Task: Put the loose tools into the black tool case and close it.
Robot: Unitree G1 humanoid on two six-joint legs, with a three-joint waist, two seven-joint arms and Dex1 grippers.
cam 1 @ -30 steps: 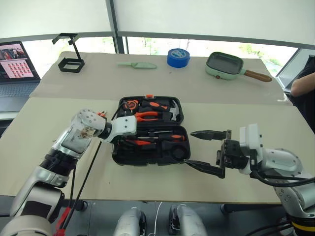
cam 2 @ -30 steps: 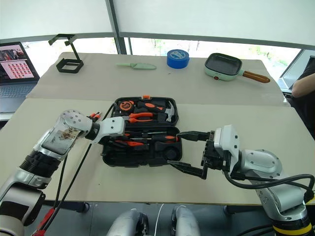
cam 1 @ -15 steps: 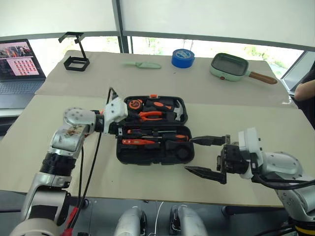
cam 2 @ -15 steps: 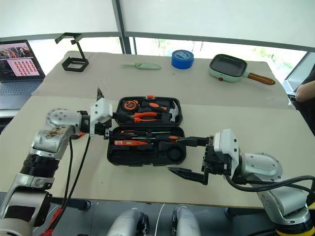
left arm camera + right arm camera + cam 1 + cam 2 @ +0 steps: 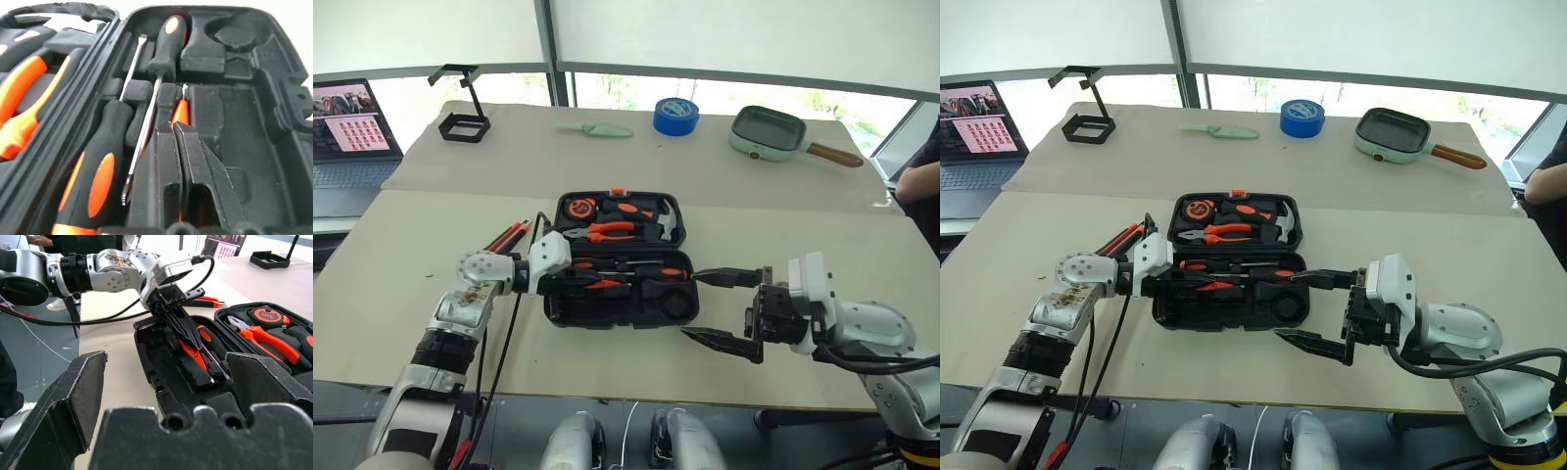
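Left end effector [image 5: 178, 147] has its two fingers pressed together, down inside the near half of the black tool case [image 5: 619, 274], on top of a small orange tool [image 5: 191, 354]. Two screwdrivers [image 5: 105, 166] lie in their slots beside it. The case lies open on the counter [image 5: 783, 245]. Right end effector [image 5: 717, 308] is spread wide, holding nothing, just beside the case.

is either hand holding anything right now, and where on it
Right hand open, empty. Left hand shut, tips on an orange tool in the case; a grip cannot be told.
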